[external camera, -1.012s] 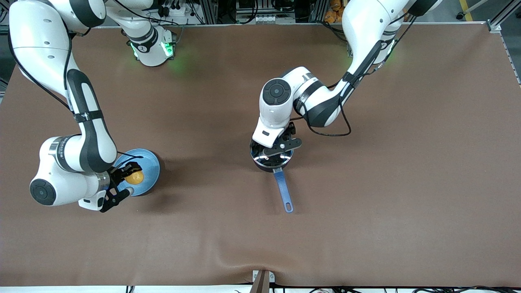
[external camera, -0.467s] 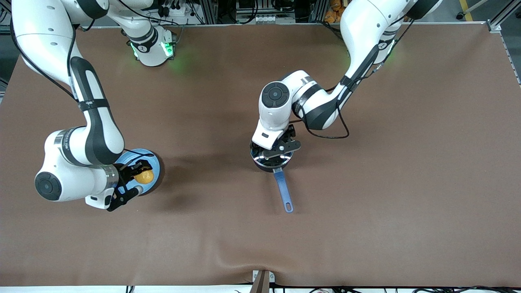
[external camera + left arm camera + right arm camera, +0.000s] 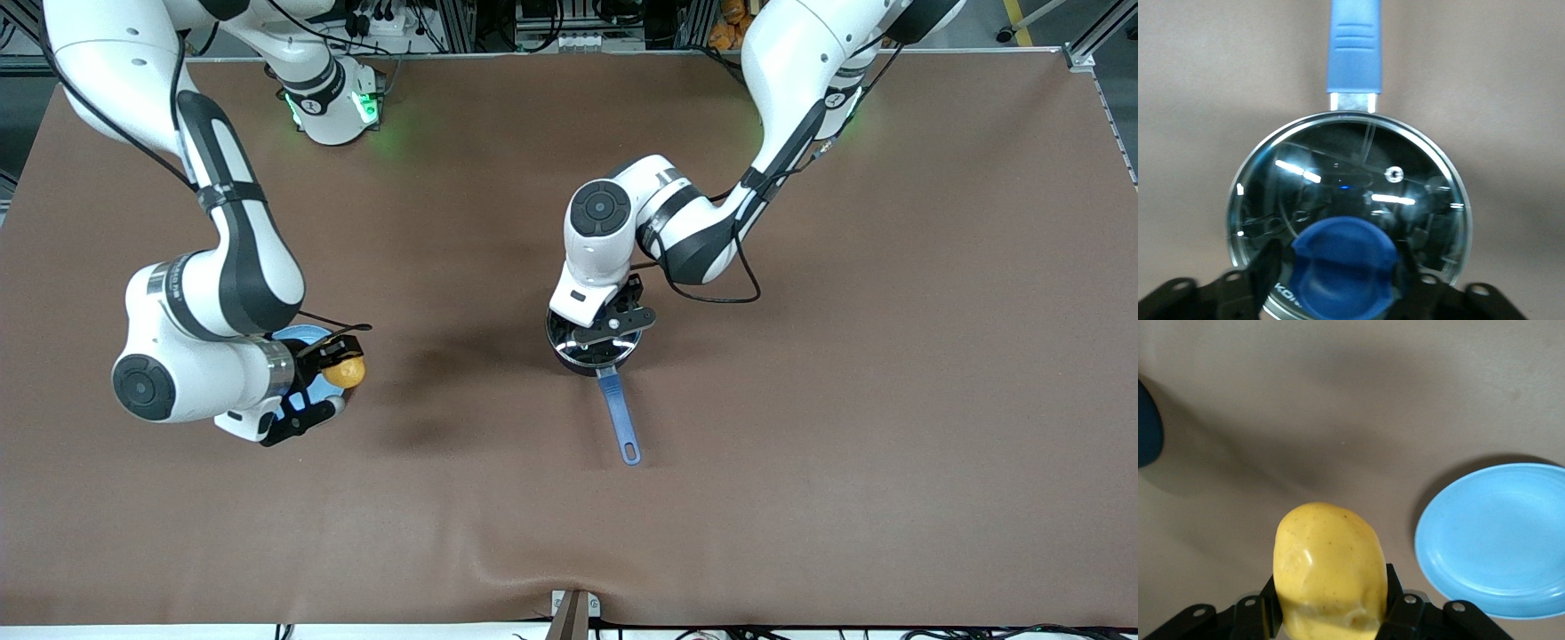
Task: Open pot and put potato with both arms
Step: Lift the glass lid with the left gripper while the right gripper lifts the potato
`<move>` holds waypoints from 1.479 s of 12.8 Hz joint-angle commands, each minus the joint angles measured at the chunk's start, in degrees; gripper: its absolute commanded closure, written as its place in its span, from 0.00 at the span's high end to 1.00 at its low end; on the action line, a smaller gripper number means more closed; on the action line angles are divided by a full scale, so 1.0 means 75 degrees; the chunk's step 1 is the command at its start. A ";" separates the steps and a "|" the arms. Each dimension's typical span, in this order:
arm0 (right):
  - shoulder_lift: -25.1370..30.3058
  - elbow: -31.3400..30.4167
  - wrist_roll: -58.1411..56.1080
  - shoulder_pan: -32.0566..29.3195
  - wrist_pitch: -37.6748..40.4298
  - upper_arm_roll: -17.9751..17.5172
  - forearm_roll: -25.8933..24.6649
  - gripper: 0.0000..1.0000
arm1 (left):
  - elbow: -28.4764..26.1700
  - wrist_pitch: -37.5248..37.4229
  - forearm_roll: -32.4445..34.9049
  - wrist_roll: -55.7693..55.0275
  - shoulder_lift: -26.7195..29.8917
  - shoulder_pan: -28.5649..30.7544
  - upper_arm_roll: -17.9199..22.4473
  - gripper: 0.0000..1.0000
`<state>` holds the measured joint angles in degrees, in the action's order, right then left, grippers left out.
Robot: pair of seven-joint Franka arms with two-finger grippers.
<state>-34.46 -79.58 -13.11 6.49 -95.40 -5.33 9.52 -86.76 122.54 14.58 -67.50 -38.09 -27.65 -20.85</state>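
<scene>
The black pot stands mid-table with its blue handle pointing toward the front camera. A glass lid with a blue knob lies on it. My left gripper is closing on that knob, one jaw on each side of it, and it also shows in the left wrist view. My right gripper is shut on the yellow potato and holds it in the air over the edge of a blue plate. The potato fills the right gripper in the right wrist view.
The flat blue plate lies toward the right arm's end of the table, mostly under that arm, and it is bare in the right wrist view. Brown mat stretches between the plate and the pot.
My right gripper has lifted the potato off the plate and carried it toward the pot's side of the plate. The left gripper has stayed at the lid knob.
</scene>
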 commanded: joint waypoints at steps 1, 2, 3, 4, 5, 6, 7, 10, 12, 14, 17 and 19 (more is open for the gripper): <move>0.0305 -0.0089 0.0725 0.0235 0.0134 0.0020 0.0184 0.09 | 0.0130 -0.0061 0.0176 -0.0187 -0.0019 -0.0075 0.0038 0.00; 0.0352 -0.0100 0.0960 0.0364 0.0157 0.0020 0.0277 0.09 | 0.0142 -0.0061 0.0200 -0.0176 0.0051 -0.0064 0.0004 0.00; 0.0399 -0.0089 0.1206 0.0446 0.0169 0.0031 0.0370 0.09 | 0.0142 -0.0073 0.0200 -0.0153 0.0203 -0.0063 0.0003 0.00; 0.0446 -0.0089 0.1487 0.0575 0.0204 0.0031 0.0371 0.08 | 0.0153 -0.0131 0.0153 -0.0106 0.0401 -0.0017 -0.0008 0.00; 0.0493 -0.0089 0.1745 0.0727 0.0193 0.0031 0.0383 0.08 | 0.0153 -0.0155 0.0118 -0.0094 0.0589 0.0065 -0.0043 0.00; 0.0516 -0.0089 0.2015 0.0821 0.0193 0.0020 0.0383 0.07 | 0.0153 -0.0248 0.0060 -0.0082 0.0881 0.0089 -0.0032 0.00; 0.0551 -0.0089 0.2226 0.0926 0.0169 0.0020 0.0406 0.07 | 0.0153 -0.0458 0.0036 -0.0070 0.1139 0.0124 0.0026 0.00; 0.0575 -0.0077 0.2917 0.1325 0.0099 0.0031 0.0582 0.06 | 0.0130 -0.1113 0.0036 0.0325 0.1831 0.1081 -0.0043 0.00; 0.0645 -0.0077 0.3374 0.1687 -0.0064 0.0043 0.0582 0.06 | 0.0107 -0.1711 -0.0289 0.1459 0.2241 0.1831 -0.0125 0.00; 0.0634 -0.0089 0.3936 0.1981 -0.0368 0.0043 0.0594 0.06 | 0.0083 -0.2215 -0.1062 0.2876 0.2628 0.2745 -0.0126 0.00; 0.0587 -0.0100 0.4710 0.2496 -0.1000 0.0043 0.0594 0.06 | -0.0115 -0.2709 -0.1148 0.4098 0.2840 0.3672 -0.0126 0.00; 0.0494 -0.0135 0.5272 0.2988 -0.1737 0.0055 0.0582 0.06 | -0.0466 -0.2698 -0.1148 0.4813 0.2992 0.4153 -0.0126 0.00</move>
<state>-31.22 -79.37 22.64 25.87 -104.41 -5.61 12.69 -86.46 102.41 6.97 -35.14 -18.39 0.98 -20.92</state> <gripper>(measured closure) 0.405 0.379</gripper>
